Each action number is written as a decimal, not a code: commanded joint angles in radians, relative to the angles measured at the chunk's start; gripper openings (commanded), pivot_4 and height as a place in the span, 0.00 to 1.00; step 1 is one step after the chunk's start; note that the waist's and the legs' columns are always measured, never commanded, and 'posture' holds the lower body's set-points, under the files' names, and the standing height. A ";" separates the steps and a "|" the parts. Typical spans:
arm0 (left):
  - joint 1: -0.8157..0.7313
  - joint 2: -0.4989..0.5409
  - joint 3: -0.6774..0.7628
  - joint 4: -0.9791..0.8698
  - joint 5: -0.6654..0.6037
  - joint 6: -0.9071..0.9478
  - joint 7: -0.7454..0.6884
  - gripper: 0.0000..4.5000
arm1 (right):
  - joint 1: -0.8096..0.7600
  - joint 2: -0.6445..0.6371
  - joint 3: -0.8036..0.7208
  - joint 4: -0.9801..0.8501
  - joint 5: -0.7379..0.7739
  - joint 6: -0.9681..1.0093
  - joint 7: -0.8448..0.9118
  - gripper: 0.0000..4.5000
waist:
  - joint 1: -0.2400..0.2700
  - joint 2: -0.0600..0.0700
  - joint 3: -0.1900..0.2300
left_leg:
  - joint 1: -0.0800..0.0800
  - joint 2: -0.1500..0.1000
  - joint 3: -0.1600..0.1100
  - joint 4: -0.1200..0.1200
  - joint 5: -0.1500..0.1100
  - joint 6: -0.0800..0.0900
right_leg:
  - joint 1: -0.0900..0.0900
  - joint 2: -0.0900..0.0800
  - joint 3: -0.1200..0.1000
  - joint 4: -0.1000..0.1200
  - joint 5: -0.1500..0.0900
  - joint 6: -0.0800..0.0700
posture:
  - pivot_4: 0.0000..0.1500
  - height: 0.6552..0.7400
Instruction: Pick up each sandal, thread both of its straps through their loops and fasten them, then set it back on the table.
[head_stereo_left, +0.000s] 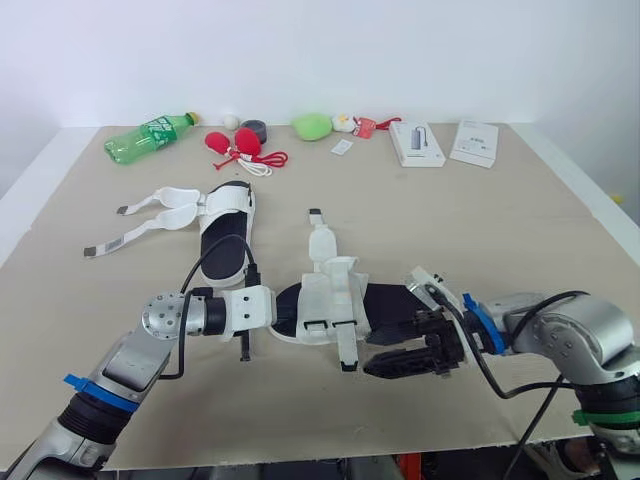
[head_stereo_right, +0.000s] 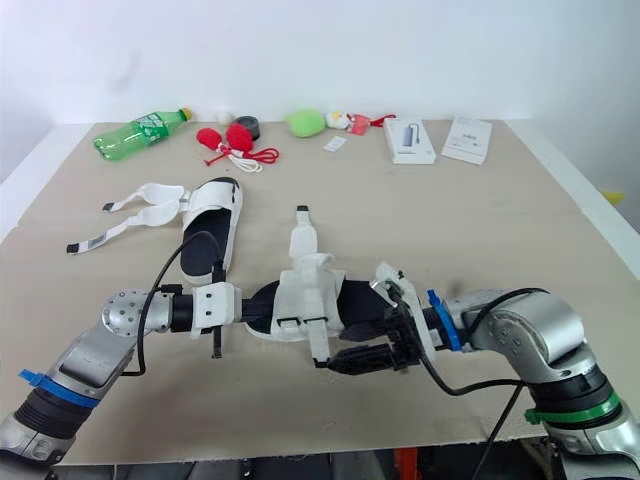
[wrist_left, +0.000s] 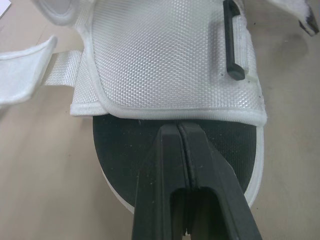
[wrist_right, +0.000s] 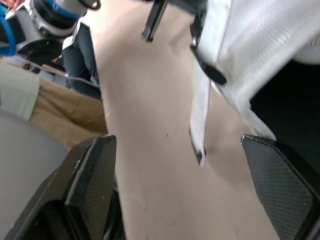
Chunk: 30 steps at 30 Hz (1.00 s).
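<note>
A white sandal with a black insole (head_stereo_left: 330, 300) lies at the middle front of the table, one strap lying over the upper and the other sticking out toward the back. My left gripper (wrist_left: 178, 131) is shut, its tips resting on the black insole at the sandal's left end, with nothing between the fingers. My right gripper (head_stereo_left: 395, 347) stands open at the sandal's right side. A loose strap end (wrist_right: 199, 130) hangs between its fingers (wrist_right: 95, 170) without touching them. The second sandal (head_stereo_left: 226, 235) lies farther back on the left, both straps (head_stereo_left: 150, 215) spread out to its left.
Along the far edge stand a green bottle (head_stereo_left: 148, 137), red objects with a cord (head_stereo_left: 238, 146), a black round thing (head_stereo_left: 254, 130), a green lump (head_stereo_left: 312, 126) and two white boxes (head_stereo_left: 417, 143) (head_stereo_left: 474, 142). The table's front edge (head_stereo_left: 300, 455) runs close below both arms.
</note>
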<state>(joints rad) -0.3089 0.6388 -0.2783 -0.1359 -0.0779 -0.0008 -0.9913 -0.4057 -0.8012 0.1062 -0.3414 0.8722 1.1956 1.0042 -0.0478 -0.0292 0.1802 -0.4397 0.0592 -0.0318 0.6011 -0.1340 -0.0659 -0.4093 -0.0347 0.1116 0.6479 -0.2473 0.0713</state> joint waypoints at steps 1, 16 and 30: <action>0.008 0.011 -0.014 0.038 0.039 0.017 -0.001 0.00 | -0.024 0.024 -0.027 -0.014 0.015 -0.006 -0.027 0.95 | 0.000 0.000 0.000 | 0.000 0.000 0.000 0.000 0.000 0.000 | 0.000 0.000 0.000 0.000 0.000 0.000 | 1.00 1.00; -0.043 -0.006 -0.010 0.106 0.074 -0.008 0.049 0.00 | -0.035 0.157 -0.032 0.068 -0.019 -0.031 -0.120 0.26 | 0.000 0.000 0.000 | -0.002 0.000 0.000 -0.003 0.001 0.002 | 0.002 0.001 0.000 0.000 0.001 0.000 | 1.00 1.00; -0.025 -0.012 -0.006 0.095 0.079 0.003 0.061 0.00 | 0.154 0.036 0.012 -0.055 0.047 0.115 -0.108 0.01 | 0.003 -0.001 -0.001 | -0.002 0.000 0.000 -0.003 0.001 0.001 | 0.002 0.001 0.000 0.000 0.000 0.001 | 1.00 1.00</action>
<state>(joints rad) -0.3567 0.6148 -0.2766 -0.0698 -0.0398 -0.0238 -0.9378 -0.2749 -0.7463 0.1064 -0.3642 0.8818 1.2598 0.8811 -0.0453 -0.0301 0.1791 -0.4416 0.0593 -0.0322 0.5986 -0.1331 -0.0644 -0.4068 -0.0341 0.1116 0.6479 -0.2468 0.0719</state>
